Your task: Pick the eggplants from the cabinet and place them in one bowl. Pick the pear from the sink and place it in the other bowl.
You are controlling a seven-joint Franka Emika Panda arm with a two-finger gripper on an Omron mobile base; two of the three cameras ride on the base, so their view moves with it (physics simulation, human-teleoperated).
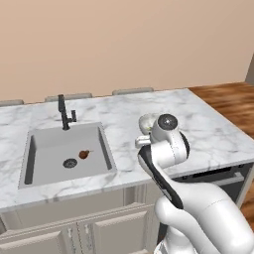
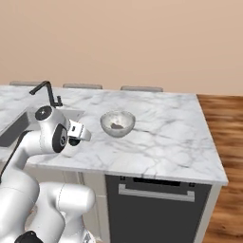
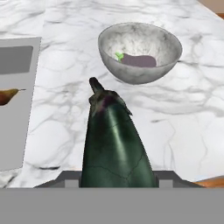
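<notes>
The bowl (image 3: pixel 140 52) is the landmark here, a pale marbled one sitting upright on the marble counter (image 2: pixel 161 133). In the hand view a small eggplant (image 3: pixel 139 60) already lies inside it, dark purple with a green cap, resting on the bottom.

A second, large eggplant (image 3: pixel 116 144) sticks out from the gripper (image 3: pixel 118 181) toward the bowl, its stem end pointing at the near rim but stopping short of it, apart from the bowl and above bare counter. The fingertips themselves are hidden behind the eggplant's thick end, so how they stand on it cannot be read directly; the eggplant simply projects from the hand, off the counter.

From the right base view the gripper (image 2: pixel 78 133) sits just beside the bowl (image 2: pixel 117 123), on the sink side of it, with the arm folded low over the counter edge. In the left base view the bowl (image 1: pixel 148 124) peeks out from behind the arm's wrist joint.

The pear (image 1: pixel 84 154) is well apart from the bowl, lying on the floor of the sink (image 1: pixel 67 151) near the drain (image 1: pixel 70 162). The hand view catches it too, the pear (image 3: pixel 8 96) brownish-orange at the far side from the bowl. The black faucet (image 1: pixel 64 114) stands at the sink's back rim.
</notes>
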